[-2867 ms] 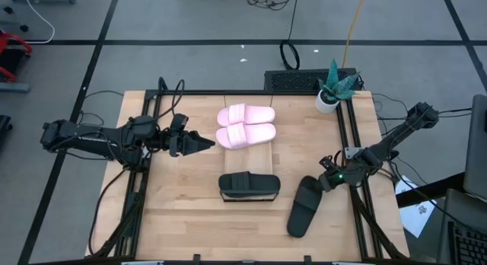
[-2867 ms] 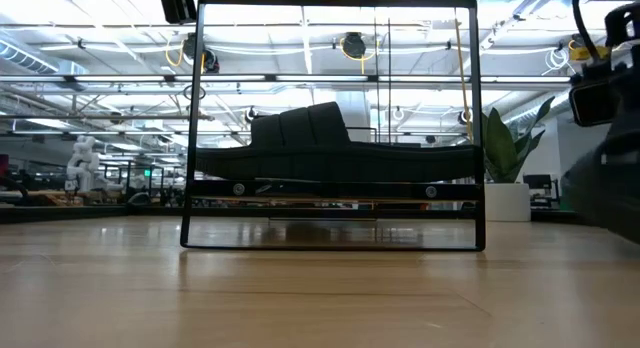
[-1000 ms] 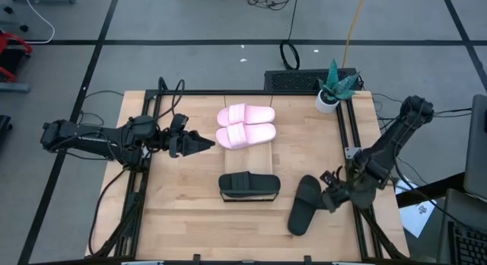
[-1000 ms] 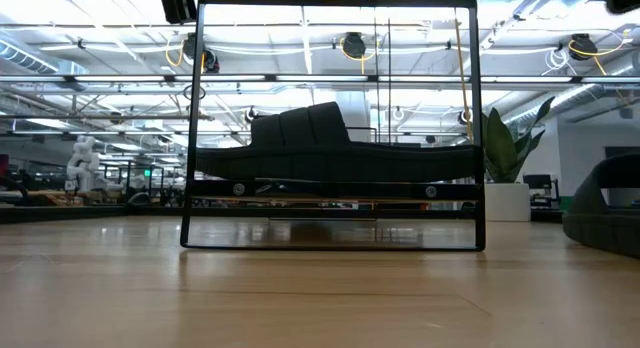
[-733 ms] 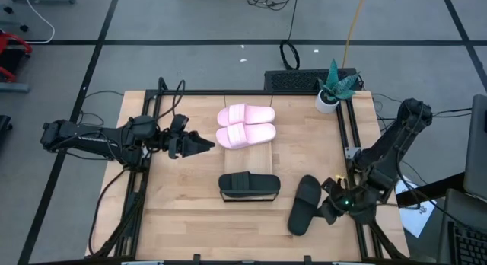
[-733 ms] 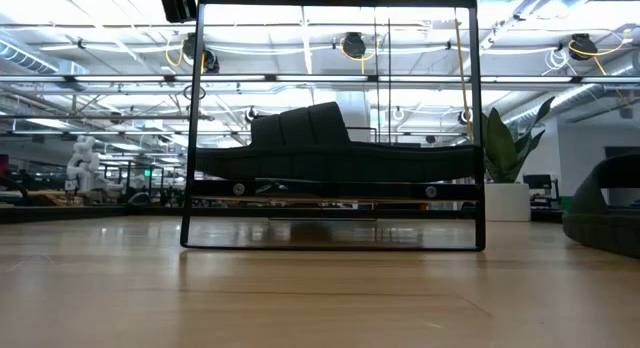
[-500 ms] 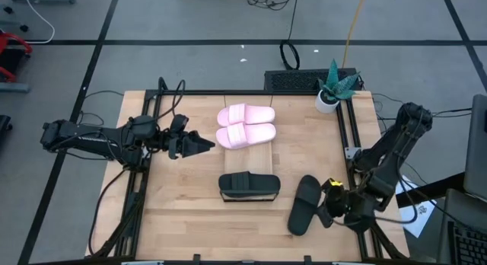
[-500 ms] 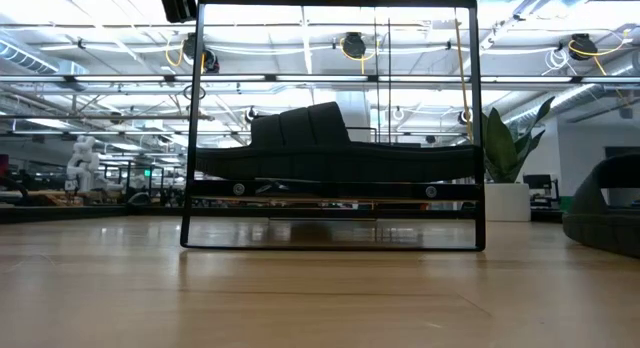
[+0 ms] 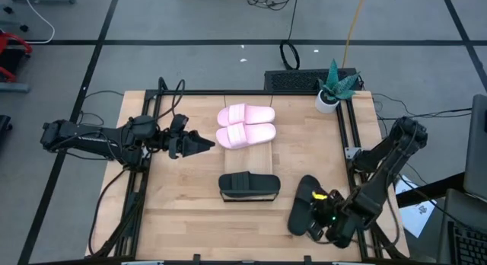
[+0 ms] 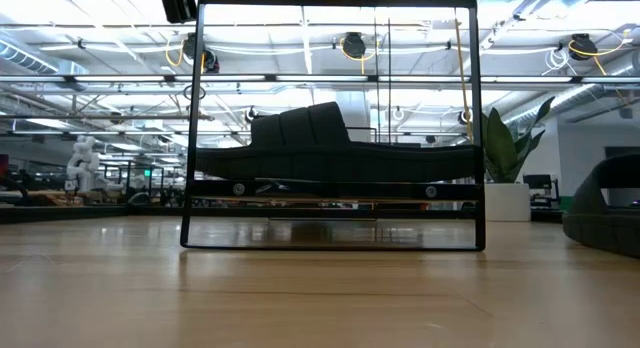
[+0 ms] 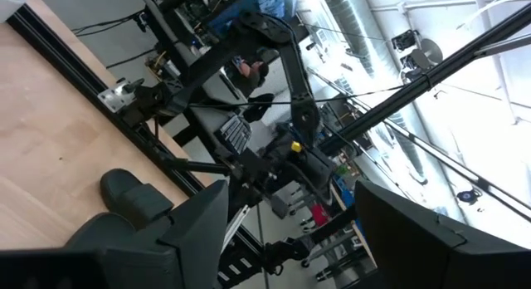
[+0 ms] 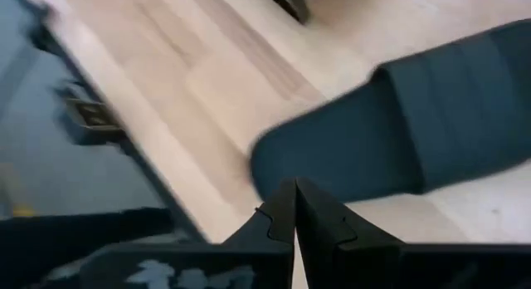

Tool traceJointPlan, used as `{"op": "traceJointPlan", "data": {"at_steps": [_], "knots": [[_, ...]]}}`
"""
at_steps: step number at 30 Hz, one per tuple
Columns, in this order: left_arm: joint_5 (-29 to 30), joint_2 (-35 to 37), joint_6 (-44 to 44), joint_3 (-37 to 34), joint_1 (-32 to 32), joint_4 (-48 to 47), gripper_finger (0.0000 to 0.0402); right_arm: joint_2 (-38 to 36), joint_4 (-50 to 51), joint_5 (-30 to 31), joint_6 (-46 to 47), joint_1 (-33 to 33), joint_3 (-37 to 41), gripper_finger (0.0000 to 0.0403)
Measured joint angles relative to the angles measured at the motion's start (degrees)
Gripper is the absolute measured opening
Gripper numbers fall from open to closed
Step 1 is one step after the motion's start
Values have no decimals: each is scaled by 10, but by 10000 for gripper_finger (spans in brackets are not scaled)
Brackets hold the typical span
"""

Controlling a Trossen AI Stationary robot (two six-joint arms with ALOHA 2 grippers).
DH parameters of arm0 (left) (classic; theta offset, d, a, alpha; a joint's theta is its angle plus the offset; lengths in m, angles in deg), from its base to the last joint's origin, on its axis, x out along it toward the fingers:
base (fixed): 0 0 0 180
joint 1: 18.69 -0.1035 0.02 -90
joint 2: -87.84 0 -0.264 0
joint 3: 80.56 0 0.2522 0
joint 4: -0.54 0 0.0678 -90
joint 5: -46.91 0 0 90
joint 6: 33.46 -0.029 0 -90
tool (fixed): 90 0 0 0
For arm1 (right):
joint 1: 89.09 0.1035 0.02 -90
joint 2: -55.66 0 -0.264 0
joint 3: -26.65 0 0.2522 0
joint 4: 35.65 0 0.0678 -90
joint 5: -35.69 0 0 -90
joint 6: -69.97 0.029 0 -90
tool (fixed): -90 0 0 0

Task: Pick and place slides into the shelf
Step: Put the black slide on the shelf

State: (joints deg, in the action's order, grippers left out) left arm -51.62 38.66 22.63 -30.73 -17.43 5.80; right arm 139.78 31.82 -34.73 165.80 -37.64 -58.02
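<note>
The light pink pair (image 9: 246,126) lies side by side on the shelf's (image 9: 248,155) far part. One black slide (image 9: 249,186) lies on the shelf's near end and shows inside the wire frame in the low view (image 10: 330,153). The other black slide (image 9: 305,203) lies sole down on the table, right of the shelf. It also shows in the low view (image 10: 606,203) and the right wrist view (image 12: 398,131). My right gripper (image 9: 310,225) is shut, at that slide's near end. My left gripper (image 9: 205,145) is open and empty, left of the pink pair. My right gripper has its shut fingertips (image 12: 294,198) at the rounded near end (image 12: 282,168) of the loose black slide. It comes steeply down from the table's right and near side. I cannot tell whether the fingertips touch the slide. The slide lies flat on the table.
A potted plant (image 9: 333,87) stands at the table's far right corner. Black rails (image 9: 351,143) run along the table's left and right sides. The table's near edge (image 9: 251,255) is close to my right gripper. Bare tabletop lies between the shelf and the left rail.
My right gripper has gone toward the table's near edge along the loose black slide's right side. It has risen and turned toward the table's left, ending at the slide's near end. The slide has stayed where it was.
</note>
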Motion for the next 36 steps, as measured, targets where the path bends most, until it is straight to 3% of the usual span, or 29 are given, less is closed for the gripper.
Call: {"op": "traceJointPlan", "data": {"at_steps": [9, 15, 23, 36], "knots": [[0, 0, -4, 0, 0, 0, 257, 119, 156, -17, -33, -17, -123, 0], [0, 0, -5, 0, 0, -5, 257, 169, 219, -18, -31, -27, -150, 0], [1, 0, -17, 0, 0, -9, 257, 153, 297, -33, 41, -31, -150, 0], [12, 0, -37, 0, 0, -10, 257, 94, 295, -51, -15, -44, -150, 2]]}}
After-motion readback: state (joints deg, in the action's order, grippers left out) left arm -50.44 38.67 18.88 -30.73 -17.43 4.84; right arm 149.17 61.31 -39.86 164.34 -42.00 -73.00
